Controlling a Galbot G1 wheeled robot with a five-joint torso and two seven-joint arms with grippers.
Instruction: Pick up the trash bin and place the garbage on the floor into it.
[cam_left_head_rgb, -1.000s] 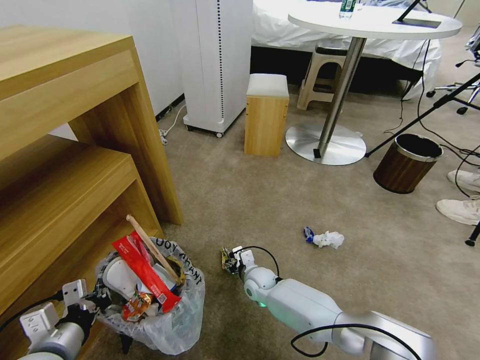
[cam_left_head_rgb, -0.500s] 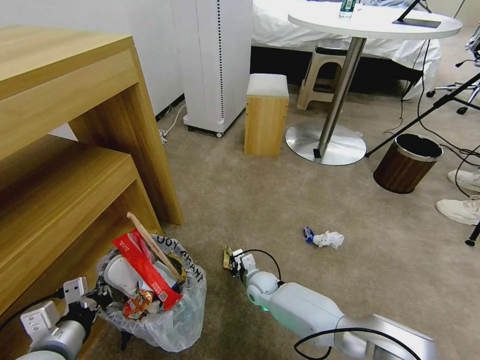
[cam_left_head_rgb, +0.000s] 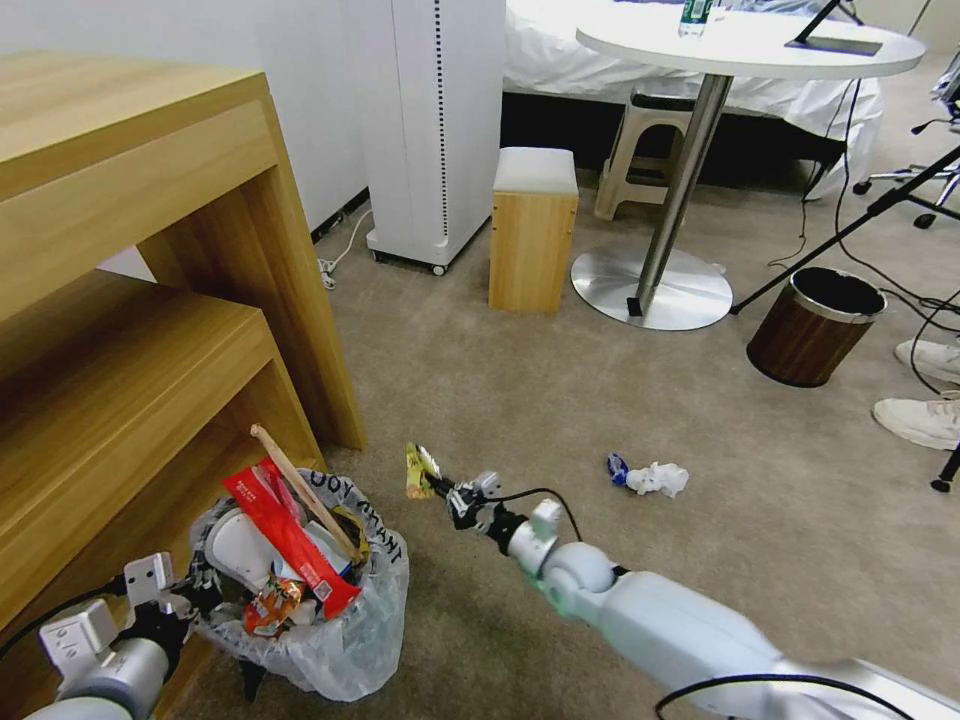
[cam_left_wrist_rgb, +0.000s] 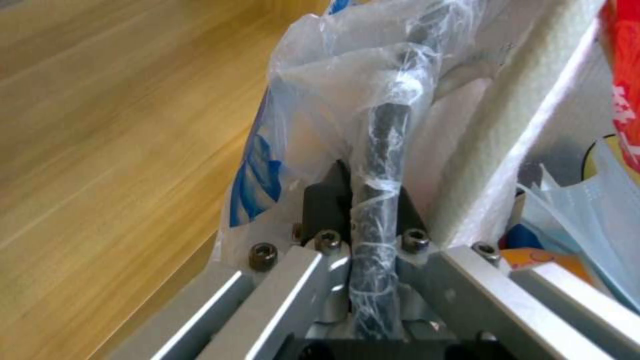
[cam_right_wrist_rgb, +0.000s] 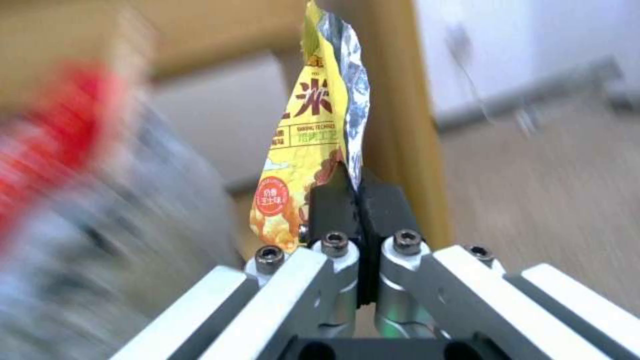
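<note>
The trash bin (cam_left_head_rgb: 340, 640), round and lined with a crinkled clear bag with black lettering, hangs at the lower left, full of litter: a red wrapper (cam_left_head_rgb: 290, 545), a wooden stick (cam_left_head_rgb: 300, 490), a white slipper (cam_left_head_rgb: 235, 550). My left gripper (cam_left_head_rgb: 195, 600) is shut on the bin's bagged rim (cam_left_wrist_rgb: 380, 150). My right gripper (cam_left_head_rgb: 440, 488) is raised off the carpet, to the right of the bin, shut on a yellow snack packet (cam_left_head_rgb: 417, 470) (cam_right_wrist_rgb: 313, 130). A white tissue (cam_left_head_rgb: 660, 478) and a small blue scrap (cam_left_head_rgb: 617, 467) lie on the beige floor (cam_left_head_rgb: 520, 400) farther right.
A wooden desk (cam_left_head_rgb: 130, 260) stands close on the left. Ahead are a white appliance (cam_left_head_rgb: 435, 120), a wooden stool (cam_left_head_rgb: 532, 230) and a round table's steel base (cam_left_head_rgb: 650, 285). A brown wood-grain bin (cam_left_head_rgb: 815, 325), cables and a person's white shoes (cam_left_head_rgb: 925, 415) are at the right.
My right gripper has lifted the yellow packet off the carpet and swung it up and left toward the bin. The bin in my left gripper has barely shifted.
</note>
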